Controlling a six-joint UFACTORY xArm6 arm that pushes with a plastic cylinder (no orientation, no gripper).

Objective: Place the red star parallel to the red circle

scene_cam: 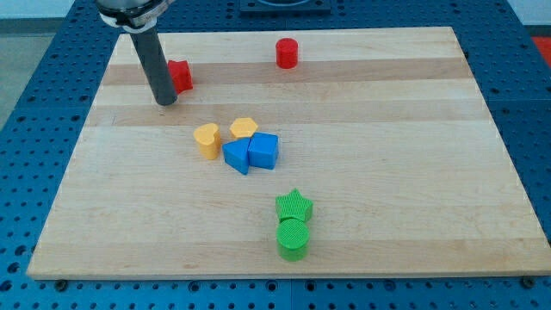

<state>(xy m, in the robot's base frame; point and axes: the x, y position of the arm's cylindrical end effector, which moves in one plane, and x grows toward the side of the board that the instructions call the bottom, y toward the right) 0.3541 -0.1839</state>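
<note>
The red star (pixel 180 75) lies near the view's top left of the wooden board (pixel 413 172), partly hidden by the rod. The red circle (pixel 287 53) stands near the top edge, to the right of the star and slightly higher in the view. My tip (pixel 166 102) rests on the board just below and left of the red star, touching or nearly touching its left side.
A yellow heart (pixel 207 139), a yellow hexagon (pixel 244 128) and two blue blocks (pixel 237 156) (pixel 264 151) cluster at the board's middle. A green star (pixel 294 206) and a green circle (pixel 293 238) sit near the bottom edge.
</note>
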